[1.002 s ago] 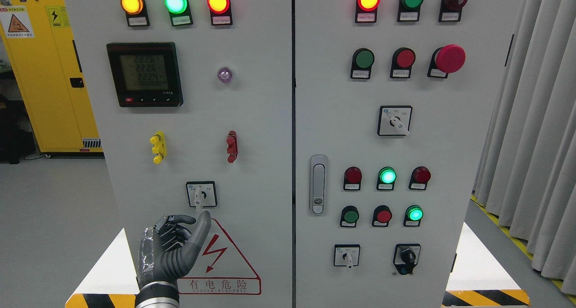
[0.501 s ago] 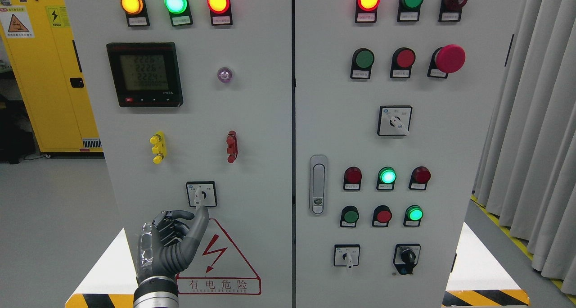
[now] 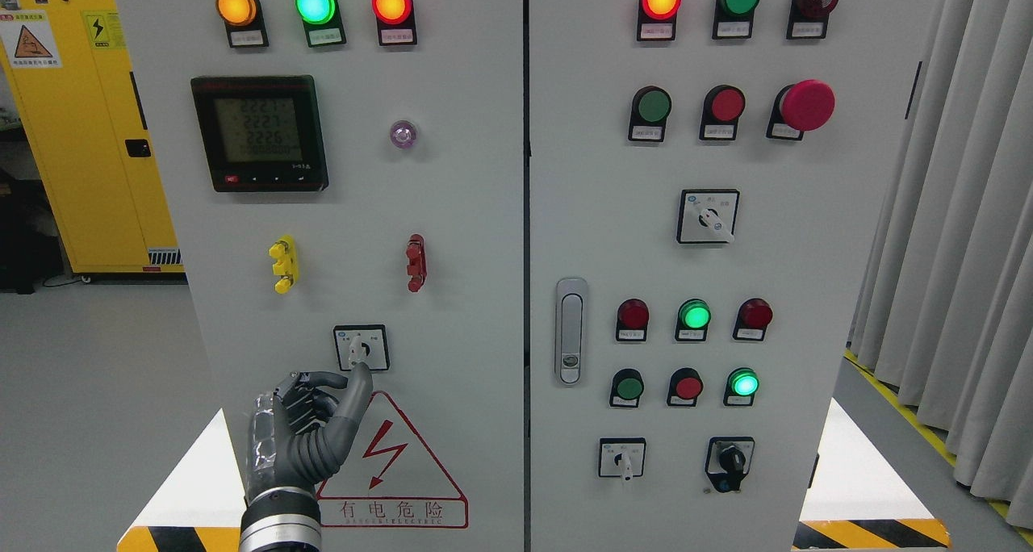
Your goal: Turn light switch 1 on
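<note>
While left robot hand [image 3: 303, 431] half-curled, holding nothing, thumb tip touches rotary switch [image 3: 361, 348] lever above

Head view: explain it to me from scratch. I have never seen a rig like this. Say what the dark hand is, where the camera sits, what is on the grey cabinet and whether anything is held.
The camera sits on a humanoid robot's head, looking straight at a grey electrical cabinet with two doors. The dark jointed thing at the lower left is the robot's left hand; its right hand is out of view. The doors carry coloured lamps, push buttons, a digital meter, a big red mushroom button and small rotary switches. The hand grips nothing. Most fingers are curled, and one extended digit reaches up to the lever of the rotary switch above the red warning triangle, about touching it. A yellow cabinet stands behind at the left, curtains at the right.
</note>
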{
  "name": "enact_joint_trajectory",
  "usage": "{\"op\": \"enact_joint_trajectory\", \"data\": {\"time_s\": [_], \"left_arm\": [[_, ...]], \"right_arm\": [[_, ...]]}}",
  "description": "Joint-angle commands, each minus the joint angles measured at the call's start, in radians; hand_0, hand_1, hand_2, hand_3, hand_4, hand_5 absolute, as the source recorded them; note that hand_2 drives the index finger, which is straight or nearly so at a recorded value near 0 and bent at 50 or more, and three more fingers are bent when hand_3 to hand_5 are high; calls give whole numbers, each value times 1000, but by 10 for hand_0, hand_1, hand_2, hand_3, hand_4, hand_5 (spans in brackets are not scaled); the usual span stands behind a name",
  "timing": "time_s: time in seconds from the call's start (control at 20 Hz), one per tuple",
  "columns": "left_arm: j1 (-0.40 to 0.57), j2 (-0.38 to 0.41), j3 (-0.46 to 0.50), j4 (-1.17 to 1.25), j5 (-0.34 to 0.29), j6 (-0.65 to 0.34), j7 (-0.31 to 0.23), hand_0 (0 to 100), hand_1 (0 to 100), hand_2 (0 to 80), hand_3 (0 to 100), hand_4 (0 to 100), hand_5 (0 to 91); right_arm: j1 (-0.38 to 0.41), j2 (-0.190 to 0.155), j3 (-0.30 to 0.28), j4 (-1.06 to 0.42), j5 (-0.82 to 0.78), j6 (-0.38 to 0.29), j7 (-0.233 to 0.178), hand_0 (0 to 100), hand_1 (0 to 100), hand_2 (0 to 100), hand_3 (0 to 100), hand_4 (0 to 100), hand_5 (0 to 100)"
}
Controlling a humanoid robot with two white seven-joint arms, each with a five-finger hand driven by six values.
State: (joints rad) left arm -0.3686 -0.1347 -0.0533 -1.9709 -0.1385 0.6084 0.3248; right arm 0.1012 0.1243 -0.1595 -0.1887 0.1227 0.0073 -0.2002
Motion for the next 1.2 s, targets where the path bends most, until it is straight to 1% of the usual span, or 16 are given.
{"op": "enact_joint_trajectory", "data": {"time_s": [0.0, 0.7, 1.15], "left_arm": [[-10, 0, -5, 14, -1, 2, 0, 233, 672, 599, 898, 899, 873], [-18, -2, -7, 37, -6, 4, 0, 238, 669, 596, 898, 899, 873], [-39, -6, -7, 46, -6, 4, 2, 238, 668, 594, 899, 899, 874]], "right_arm": [[0, 0, 0, 0, 0, 0, 1, 0, 500, 40, 0, 0, 0], [0, 0, 0, 0, 0, 0, 1, 0, 500, 40, 0, 0, 0], [0, 0, 0, 0, 0, 0, 1, 0, 500, 40, 0, 0, 0]]}}
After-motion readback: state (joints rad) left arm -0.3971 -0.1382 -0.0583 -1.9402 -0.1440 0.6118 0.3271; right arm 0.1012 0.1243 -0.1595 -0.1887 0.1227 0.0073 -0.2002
